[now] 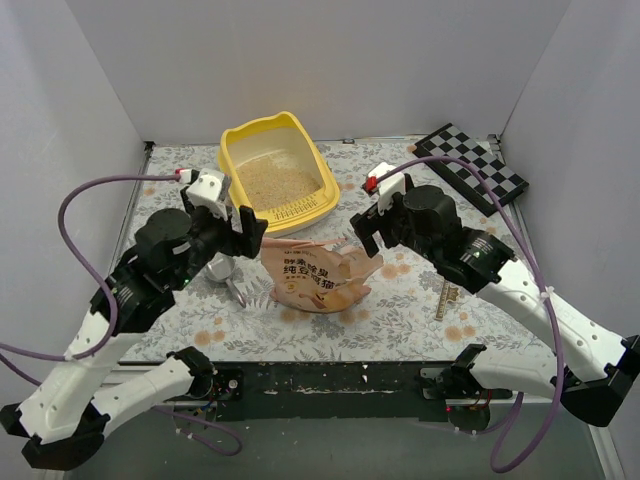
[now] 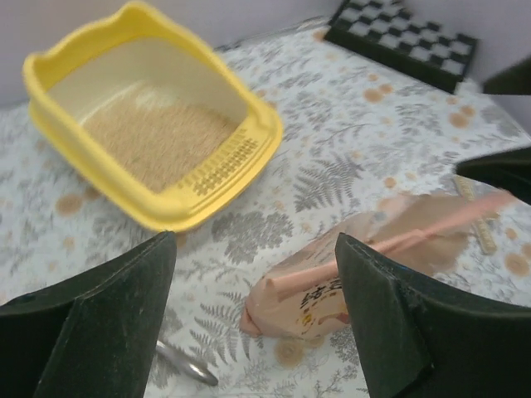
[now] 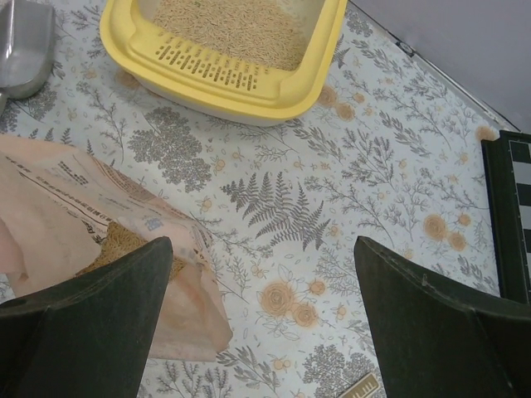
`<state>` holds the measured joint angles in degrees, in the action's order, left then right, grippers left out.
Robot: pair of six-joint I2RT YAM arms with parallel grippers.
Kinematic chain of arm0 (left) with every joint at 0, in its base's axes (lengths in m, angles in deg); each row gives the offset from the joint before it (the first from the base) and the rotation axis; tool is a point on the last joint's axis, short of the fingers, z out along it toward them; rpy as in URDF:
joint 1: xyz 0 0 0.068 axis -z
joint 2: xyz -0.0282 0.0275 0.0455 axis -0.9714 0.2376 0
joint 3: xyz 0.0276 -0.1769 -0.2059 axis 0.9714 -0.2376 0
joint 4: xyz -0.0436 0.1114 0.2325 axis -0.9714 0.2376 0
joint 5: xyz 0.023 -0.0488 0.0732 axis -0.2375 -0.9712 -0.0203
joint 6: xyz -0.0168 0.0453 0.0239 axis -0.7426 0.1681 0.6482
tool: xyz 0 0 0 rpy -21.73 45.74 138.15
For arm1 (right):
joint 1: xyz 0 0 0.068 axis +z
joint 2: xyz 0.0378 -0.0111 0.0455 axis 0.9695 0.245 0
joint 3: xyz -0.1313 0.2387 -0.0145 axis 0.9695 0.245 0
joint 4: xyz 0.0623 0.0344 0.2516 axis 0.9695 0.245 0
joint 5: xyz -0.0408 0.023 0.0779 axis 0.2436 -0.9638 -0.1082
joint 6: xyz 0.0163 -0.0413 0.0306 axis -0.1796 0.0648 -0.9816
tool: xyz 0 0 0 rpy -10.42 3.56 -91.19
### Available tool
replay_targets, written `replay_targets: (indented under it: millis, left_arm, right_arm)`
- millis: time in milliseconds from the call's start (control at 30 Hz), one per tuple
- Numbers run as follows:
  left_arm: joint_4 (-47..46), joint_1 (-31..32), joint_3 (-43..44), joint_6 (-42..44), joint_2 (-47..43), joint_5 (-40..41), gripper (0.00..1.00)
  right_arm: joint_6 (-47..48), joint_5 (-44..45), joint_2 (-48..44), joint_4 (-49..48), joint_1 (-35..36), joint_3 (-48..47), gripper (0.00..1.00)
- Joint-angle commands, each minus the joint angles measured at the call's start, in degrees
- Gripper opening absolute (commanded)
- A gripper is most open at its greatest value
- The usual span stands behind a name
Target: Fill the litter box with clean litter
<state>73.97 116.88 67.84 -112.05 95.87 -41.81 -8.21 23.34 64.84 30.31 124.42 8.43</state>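
Observation:
The yellow litter box (image 1: 238,140) stands at the back centre of the flowered mat, with clean litter (image 1: 280,182) covering its floor. It also shows in the left wrist view (image 2: 241,157) and the right wrist view (image 3: 224,79), its slotted ledge towards the arms. The crinkled orange-pink bag (image 1: 320,278) lies on the mat in front of the box, some granules showing in its open mouth (image 3: 116,240). My left gripper (image 1: 245,232) is open and empty, above the bag's left end (image 2: 332,290). My right gripper (image 1: 362,232) is open and empty, just right of the bag.
A silver metal scoop (image 1: 225,272) lies left of the bag, under my left arm; it shows in the right wrist view (image 3: 25,50) too. A black-and-white checkered board (image 1: 470,165) lies at the back right. A small ruler (image 1: 442,298) lies under the right arm.

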Motion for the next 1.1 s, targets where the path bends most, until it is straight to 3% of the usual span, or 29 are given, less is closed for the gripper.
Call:
replay_targets:
  millis: [0,100,300,433,667,1067]
  left_arm:
    - [15.49,-0.98,1.25,-18.33,10.81,25.59,0.81]
    - [18.45,-8.43,1.44,-23.79,17.6,24.24,0.83]
    - [6.94,-28.29,-8.39,-24.5,15.85,9.57,0.86]
    - [3.42,-35.6,-14.19,-27.13,18.39,3.05,0.84]
    - [-1.6,-37.81,-21.41,-29.78,21.29,-1.27,0.8]
    - [-3.79,-40.09,-23.79,-30.92,27.27,2.6,0.74]
  right_arm:
    - [-4.95,0.52,-0.17,-4.63,-0.35,1.0,0.98]
    - [-6.89,1.41,-0.87,-5.52,-0.35,2.85,0.98]
    - [-6.89,0.08,-3.77,-5.08,-0.35,6.02,0.98]
    - [-6.89,0.26,-5.7,-4.64,-0.35,7.6,0.98]
    - [-6.89,-0.44,-7.55,-4.55,-0.35,8.92,0.98]
    - [-6.89,-2.55,-10.54,-5.25,-0.26,11.64,0.98]
